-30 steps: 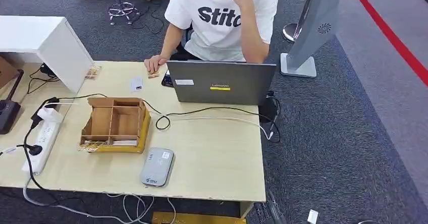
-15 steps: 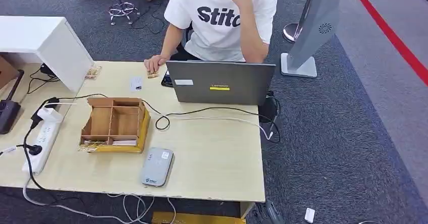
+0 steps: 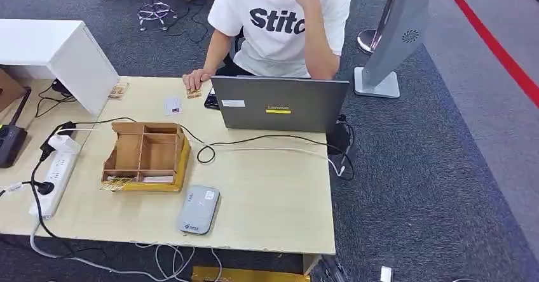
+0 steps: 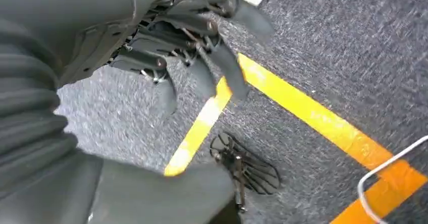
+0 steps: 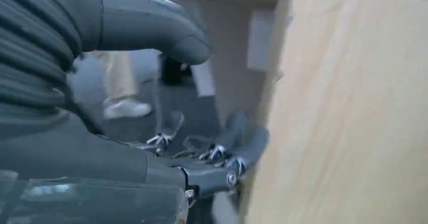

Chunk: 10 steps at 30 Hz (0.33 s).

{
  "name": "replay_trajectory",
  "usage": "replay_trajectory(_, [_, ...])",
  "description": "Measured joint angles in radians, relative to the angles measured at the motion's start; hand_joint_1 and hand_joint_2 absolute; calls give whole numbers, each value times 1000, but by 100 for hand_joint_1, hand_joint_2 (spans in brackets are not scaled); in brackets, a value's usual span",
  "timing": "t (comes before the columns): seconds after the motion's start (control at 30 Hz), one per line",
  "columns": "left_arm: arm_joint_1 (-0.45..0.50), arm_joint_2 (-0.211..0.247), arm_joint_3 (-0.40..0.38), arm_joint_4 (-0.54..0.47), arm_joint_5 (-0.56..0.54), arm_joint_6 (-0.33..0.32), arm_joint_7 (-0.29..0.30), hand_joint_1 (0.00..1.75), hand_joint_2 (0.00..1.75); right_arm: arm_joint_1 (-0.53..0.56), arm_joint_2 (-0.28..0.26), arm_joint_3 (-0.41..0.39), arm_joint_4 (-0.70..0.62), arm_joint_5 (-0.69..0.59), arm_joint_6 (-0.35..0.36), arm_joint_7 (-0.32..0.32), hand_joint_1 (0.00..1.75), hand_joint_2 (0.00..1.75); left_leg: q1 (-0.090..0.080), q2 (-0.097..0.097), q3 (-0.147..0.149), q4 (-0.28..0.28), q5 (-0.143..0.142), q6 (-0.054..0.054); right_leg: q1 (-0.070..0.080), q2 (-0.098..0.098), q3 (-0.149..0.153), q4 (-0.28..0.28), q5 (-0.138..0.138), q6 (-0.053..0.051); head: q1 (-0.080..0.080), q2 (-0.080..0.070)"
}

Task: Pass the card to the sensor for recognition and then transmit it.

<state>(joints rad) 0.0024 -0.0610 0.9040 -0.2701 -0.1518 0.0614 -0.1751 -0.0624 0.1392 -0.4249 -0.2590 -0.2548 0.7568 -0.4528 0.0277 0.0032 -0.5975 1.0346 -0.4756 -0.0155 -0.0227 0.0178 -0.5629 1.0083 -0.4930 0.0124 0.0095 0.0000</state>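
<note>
The whole head view has slid a touch since a second ago, so that's the camera swaying, not the table; the things on it keep their places, while the person's arms and laptop lid hold as they were. On the table (image 3: 273,199) the grey sensor (image 3: 197,209) lies flat near the front edge, close to the robot's side, likely so a card can be laid on it from here. Just behind it sits the wooden organizer (image 3: 146,155), and thin pale cards (image 3: 149,179) lie along its front compartment, within easy reach. A small white card (image 3: 171,105) rests further back, near the person's hand (image 3: 194,79) and beside the laptop (image 3: 279,104). Now the hands: the left hand (image 4: 192,47) hangs over grey carpet with a yellow floor line (image 4: 303,113), fingers spread loose, holding nothing. The right hand (image 5: 202,153) is down beside the table's pale wooden side panel (image 5: 343,108), thumb apart from fingers, nothing in it, though whether the fingertips brush the panel I can't tell
</note>
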Motion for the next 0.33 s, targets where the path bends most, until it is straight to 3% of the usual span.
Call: replay_trajectory(0.33, [37,20,-238,-3,42,-15,46,0,175,60,-34,108,-32,72,-213,126,0,175,0,0,0,0,0,0,0,0,0,0,0,0,0,0])
